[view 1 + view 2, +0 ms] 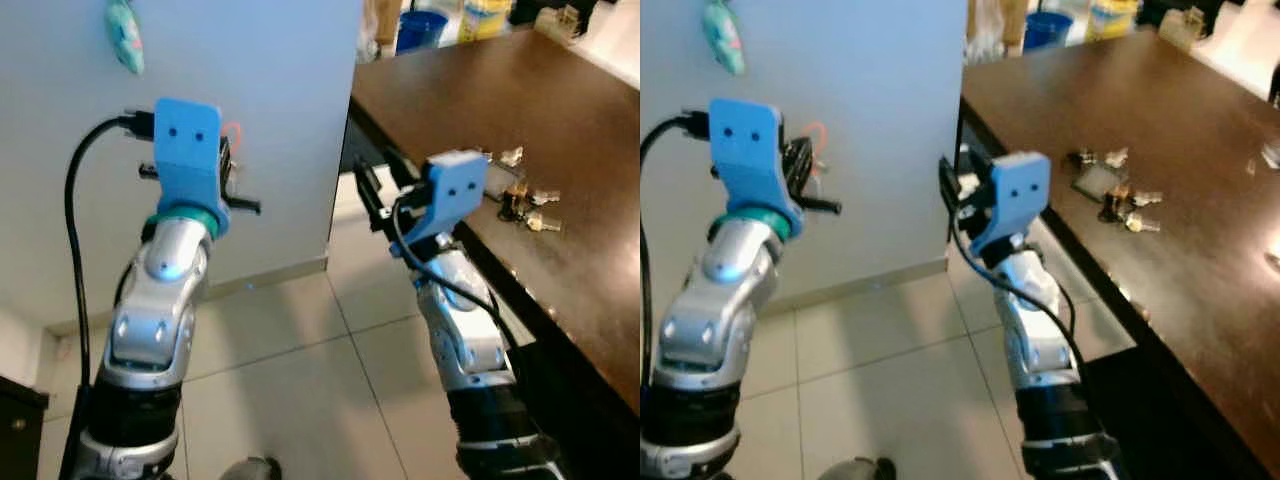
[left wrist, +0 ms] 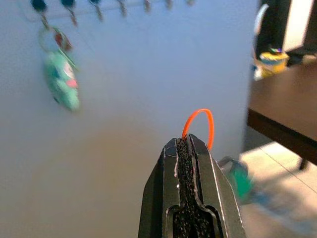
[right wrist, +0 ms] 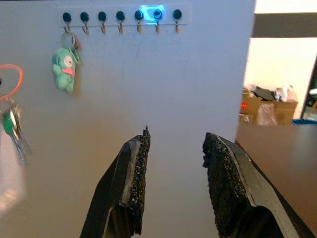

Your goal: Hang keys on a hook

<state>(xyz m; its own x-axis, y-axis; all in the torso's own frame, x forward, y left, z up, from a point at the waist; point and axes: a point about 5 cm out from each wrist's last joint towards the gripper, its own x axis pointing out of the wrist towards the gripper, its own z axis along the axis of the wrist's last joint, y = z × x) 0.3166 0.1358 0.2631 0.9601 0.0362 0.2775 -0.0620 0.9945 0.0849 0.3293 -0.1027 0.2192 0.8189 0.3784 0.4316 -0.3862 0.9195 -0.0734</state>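
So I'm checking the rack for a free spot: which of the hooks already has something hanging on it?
The end hook of the row: a green plush keychain hangs from it. The other hooks along the rack are bare.

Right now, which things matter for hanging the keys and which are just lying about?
Job: left gripper shut on the orange key ring; hook rack on the wall.
Lying about: keys on the table, green plush keychain, blue cup.

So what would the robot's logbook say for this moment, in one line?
left gripper: shut on orange key ring, raised toward wall | right gripper: open, empty | hook rack: green toy hanging | more keys on table
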